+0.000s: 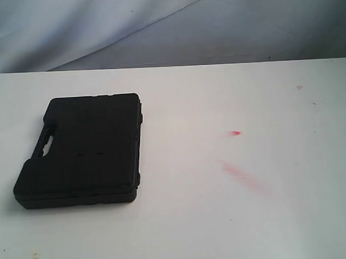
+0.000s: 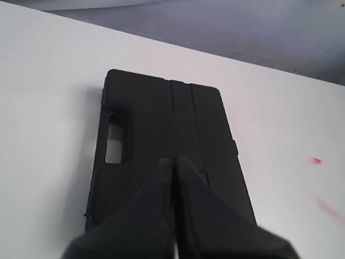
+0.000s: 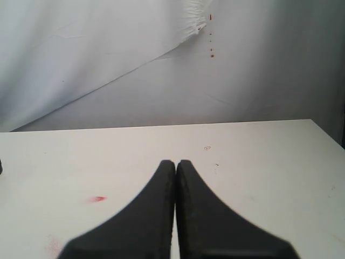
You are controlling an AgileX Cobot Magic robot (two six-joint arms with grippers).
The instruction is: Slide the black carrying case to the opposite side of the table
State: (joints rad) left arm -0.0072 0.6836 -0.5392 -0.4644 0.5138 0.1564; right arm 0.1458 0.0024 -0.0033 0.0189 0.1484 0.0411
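Case (image 1: 82,150) lies closed, flat on table (image 1: 251,218).

The flat rectangular matte black plastic case (image 1: 82,150) is the only raised thing on the wide white table (image 1: 263,223). From the case's edge opposite its cut-out handle slot (image 2: 114,141), bare table runs across the rest of the exterior view, marked only by a small red spot (image 1: 235,133) and a faint red smear (image 1: 239,172), both flat. Narrower bare strips lie behind the case, in front of it and beside its slotted edge. Past the table edge behind the case hangs a pale grey cloth backdrop (image 1: 157,27). The left hand (image 2: 173,162), fingers pressed together, overlaps the case's near end; it is held well above, not touching. The right hand (image 3: 176,162), fingers likewise together, faces bare table.
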